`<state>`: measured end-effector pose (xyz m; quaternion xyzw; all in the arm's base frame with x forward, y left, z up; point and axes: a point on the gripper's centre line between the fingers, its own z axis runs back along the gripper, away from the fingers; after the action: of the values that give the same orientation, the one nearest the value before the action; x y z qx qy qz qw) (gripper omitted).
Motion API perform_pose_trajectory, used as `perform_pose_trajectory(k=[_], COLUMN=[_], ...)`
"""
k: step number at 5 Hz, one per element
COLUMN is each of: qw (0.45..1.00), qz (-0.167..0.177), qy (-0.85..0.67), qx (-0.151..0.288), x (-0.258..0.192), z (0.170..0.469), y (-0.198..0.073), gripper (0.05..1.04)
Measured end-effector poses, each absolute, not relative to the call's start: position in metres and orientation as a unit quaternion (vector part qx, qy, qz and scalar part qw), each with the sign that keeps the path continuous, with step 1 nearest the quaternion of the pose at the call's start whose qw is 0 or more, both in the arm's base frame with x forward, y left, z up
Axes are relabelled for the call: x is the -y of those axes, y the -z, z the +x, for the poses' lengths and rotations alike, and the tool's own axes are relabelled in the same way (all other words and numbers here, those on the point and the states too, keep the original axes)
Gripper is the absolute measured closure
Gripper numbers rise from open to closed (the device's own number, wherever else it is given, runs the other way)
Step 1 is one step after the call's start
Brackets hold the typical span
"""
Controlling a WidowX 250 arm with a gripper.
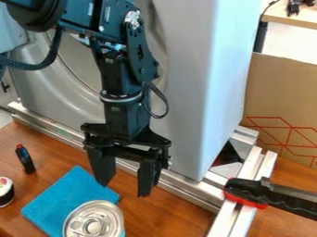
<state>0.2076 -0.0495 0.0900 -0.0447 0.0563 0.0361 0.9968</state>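
At the bottom edge of the frame, left of center, a silver can [93, 225] shows its round top and pull tab, partly cut off by the edge, as it sits on a blue cloth [59, 199] laid aslant on a brown wood-look table [164, 217]. At the lower left edge, a small round container [5, 191] in white, pink and black stands partly in view, while a black clamp-like tool [288, 200] with red parts lies over pale metal rails [234, 213] at lower right. Near the center of the frame, the black gripper [124, 187] hangs points down, its two fingers [148, 176] spread well apart, just beyond the can and close to the cloth's right-hand corner. To the left, a small dark bottle [26, 160] with a red top stands near the cloth. Beyond, the black arm [117, 78] enters from the upper left in front of a large grey housing [204, 69] with a rounded recess. A cardboard sheet [282, 88] with red lines rises at right, with a light tabletop [300, 17] at upper right.
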Motion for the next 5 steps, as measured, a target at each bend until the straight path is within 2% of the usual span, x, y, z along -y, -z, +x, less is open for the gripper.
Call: perform_pose_trajectory(k=[1, 2, 3, 4, 5], qw=[0.996, 0.997, 0.989, 0.977, 0.963], qz=[-0.042, 0.01, 0.086, 0.122, 0.131], qy=[-0.037, -0.022, -0.011, -0.002, 0.003], qx=[-0.065, -0.077, -0.116, -0.173, -0.237], x=[0.049, 0.051, 0.065, 0.07, 0.071], z=[0.205, 0.186, 0.168, 0.152, 0.144], y=[-0.087, -0.107, -0.111, -0.105, -0.085], gripper=[0.087, 0.087, 0.087, 0.087, 0.087])
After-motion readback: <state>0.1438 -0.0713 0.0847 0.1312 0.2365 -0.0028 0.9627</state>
